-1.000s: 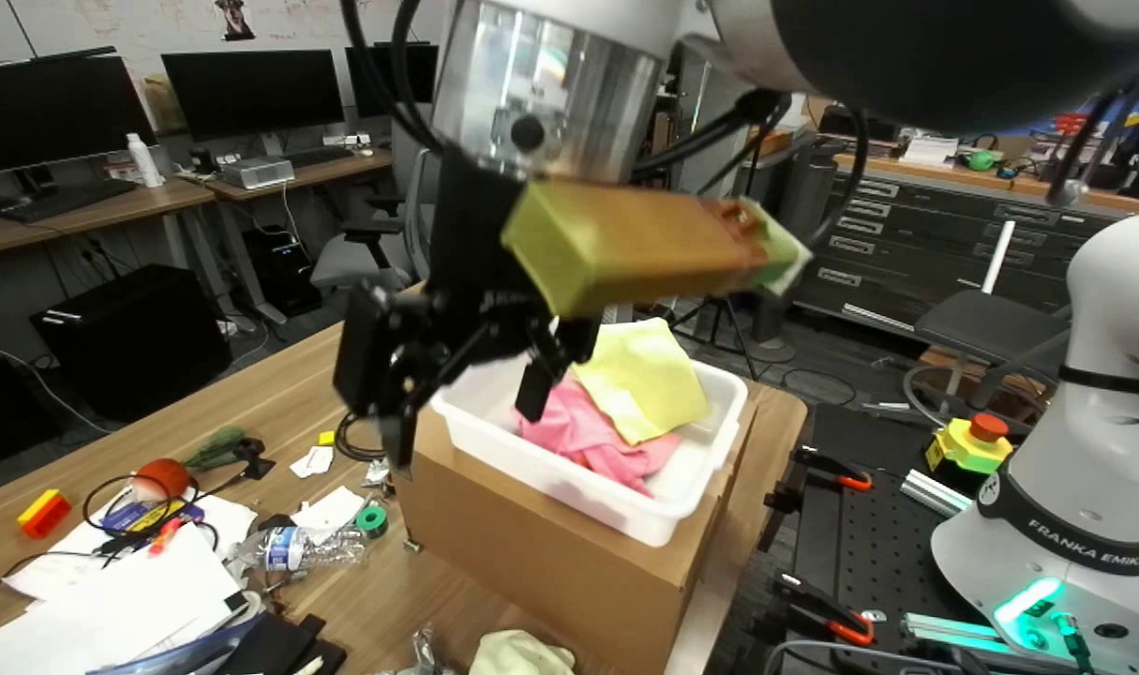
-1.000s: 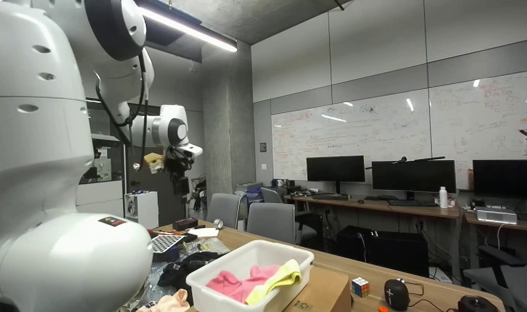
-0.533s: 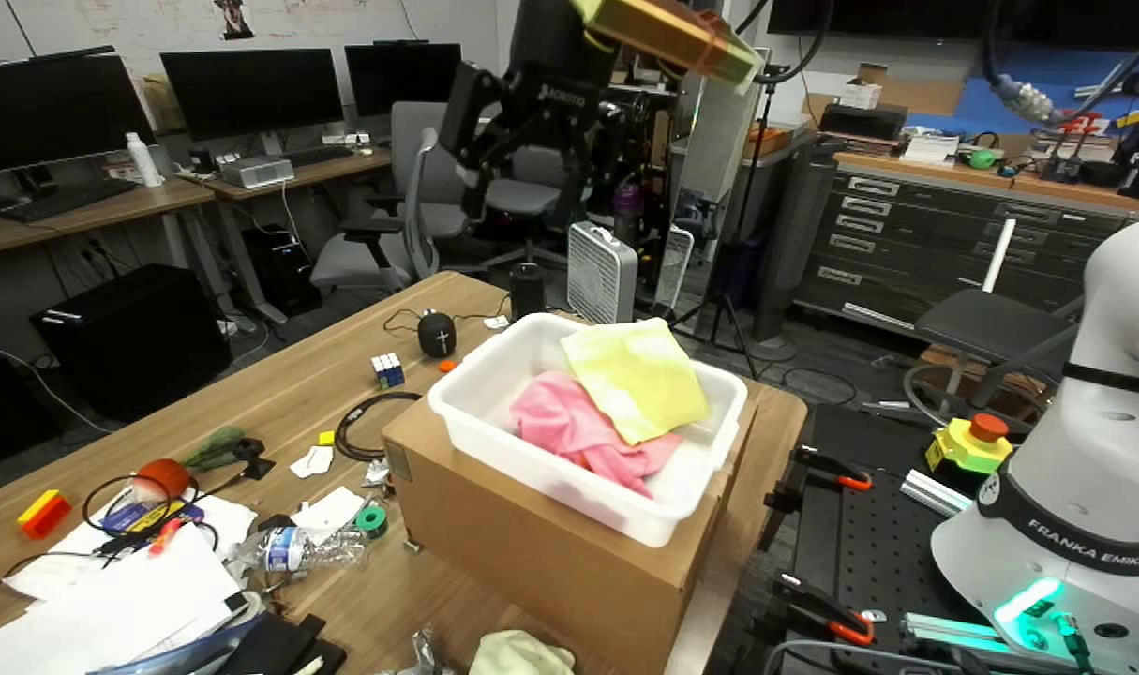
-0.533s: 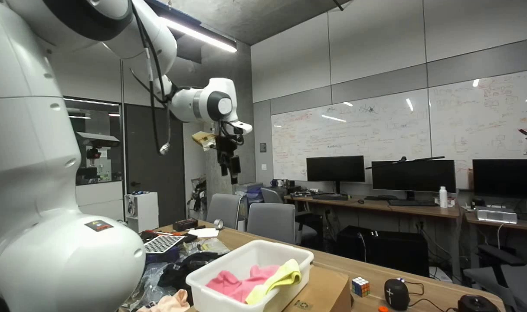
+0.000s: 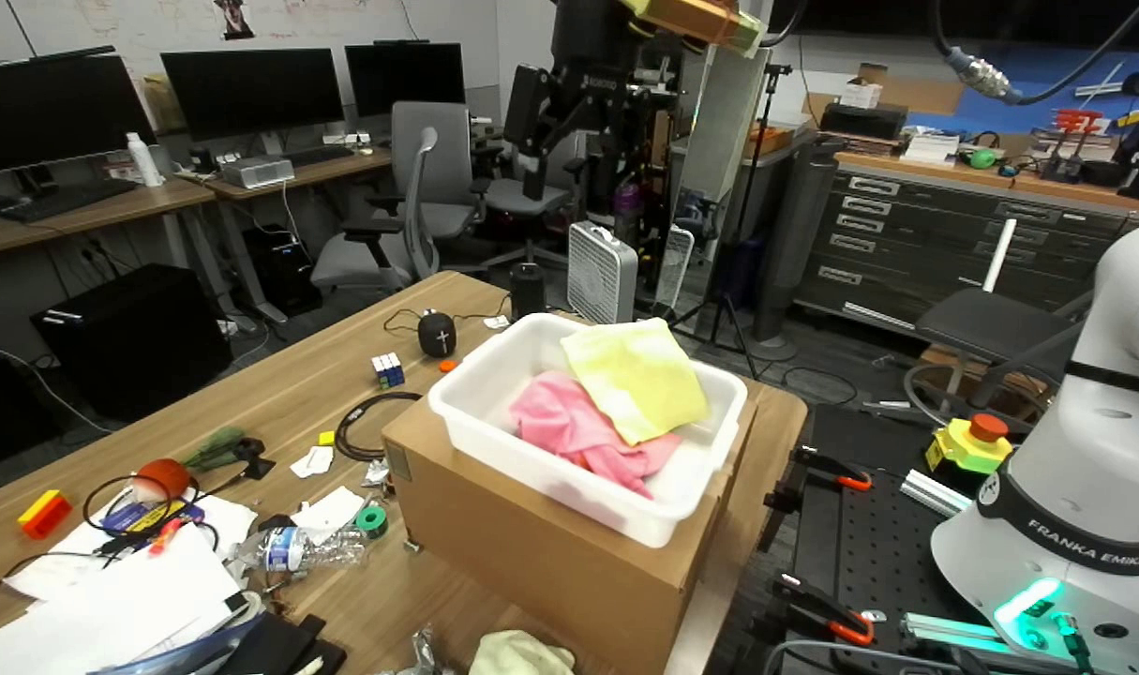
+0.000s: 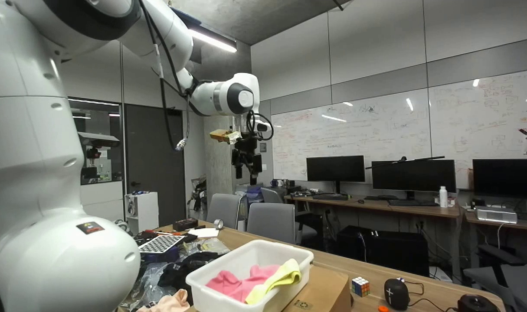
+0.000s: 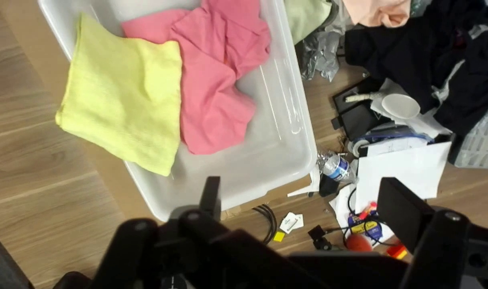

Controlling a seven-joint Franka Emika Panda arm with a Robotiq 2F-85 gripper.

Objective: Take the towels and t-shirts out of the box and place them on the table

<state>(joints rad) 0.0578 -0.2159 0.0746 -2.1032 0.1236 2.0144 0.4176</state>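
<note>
Probably light and limp, the yellow towel (image 7: 123, 100) across the white bin's rim (image 7: 148, 188), upper left in the wrist view, should suit a mid-cloth pinch by the gripper (image 7: 300, 184), jaws apart and empty.

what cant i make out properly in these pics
Pink cloth: partly hidden by the yellow cloth, wrist view.
Orange speck in the pink folds: too small to identify, wrist view.
Peach cloth and pale green cloth: cut off by the top edge, wrist view.
Whiteboard writing: too small to read, in an exterior view.
</note>
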